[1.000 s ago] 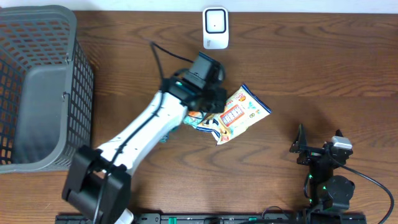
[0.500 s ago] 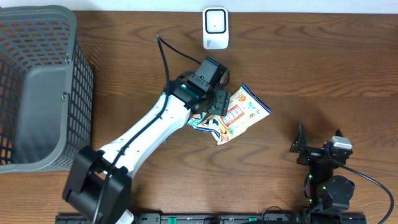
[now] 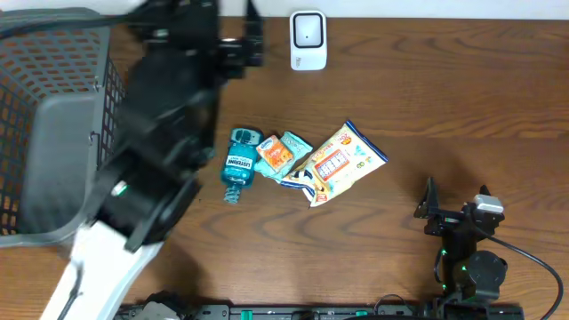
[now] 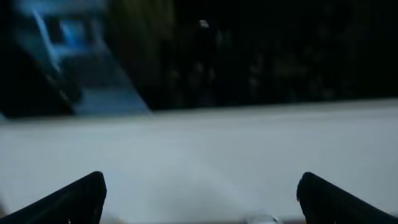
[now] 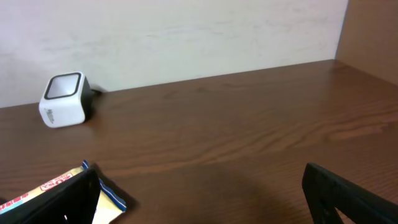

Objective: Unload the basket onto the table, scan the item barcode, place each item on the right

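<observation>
Open tabletop point(image 3: 462, 107) right of the snack bag point(image 3: 342, 162); leftward, basket point(image 3: 53, 124) and seemingly raised left arm point(image 3: 151, 160).

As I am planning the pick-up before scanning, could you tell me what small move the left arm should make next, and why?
Probably lower the left gripper toward the blue bottle. Its jaws stand open and empty, raised well above the table, and every item lies apart from the scanner; the bottle is the one nearest that arm.

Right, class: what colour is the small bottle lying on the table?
The bottle is teal blue with a white label, seen best in the overhead view.
</observation>
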Controlling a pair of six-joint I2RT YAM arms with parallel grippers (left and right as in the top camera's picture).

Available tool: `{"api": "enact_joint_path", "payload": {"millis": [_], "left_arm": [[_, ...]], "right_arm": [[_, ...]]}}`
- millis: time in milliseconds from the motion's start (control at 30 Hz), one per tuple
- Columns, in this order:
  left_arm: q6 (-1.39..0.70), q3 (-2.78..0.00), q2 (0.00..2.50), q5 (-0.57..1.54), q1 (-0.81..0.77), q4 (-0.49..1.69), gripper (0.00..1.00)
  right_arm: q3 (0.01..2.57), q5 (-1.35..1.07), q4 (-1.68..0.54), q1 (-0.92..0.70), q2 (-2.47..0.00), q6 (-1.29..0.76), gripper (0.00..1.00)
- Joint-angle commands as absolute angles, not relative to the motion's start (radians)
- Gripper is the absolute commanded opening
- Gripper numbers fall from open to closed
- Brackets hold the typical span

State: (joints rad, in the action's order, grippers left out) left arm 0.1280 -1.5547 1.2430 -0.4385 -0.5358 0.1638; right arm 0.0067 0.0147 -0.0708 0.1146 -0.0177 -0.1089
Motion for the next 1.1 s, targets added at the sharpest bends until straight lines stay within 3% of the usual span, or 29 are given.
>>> {"api": "enact_joint_path", "payload": {"millis": [0, 200, 500, 1067], "left_arm": [[0.375, -1.550, 1.172, -0.534, -0.506, 0.172, 0.98], [0.423, -1.547, 1.126, -0.703, -0.505, 0.240, 0.98], [0.335, -1.525, 1.050, -0.422, -0.505, 0.396, 0.98], [0.277, -1.383, 0.711, -0.112, -0.505, 0.396, 0.98]], "right_arm": [[0.006, 0.012, -0.075, 0.125, -0.015, -0.096, 0.99], [0.006, 0.012, -0.075, 0.125, -0.015, -0.096, 0.99], [0.006, 0.012, -0.075, 0.125, -0.015, -0.096, 0.99], [0.006, 0.136, -0.060, 0.125, -0.015, -0.089, 0.99]]}}
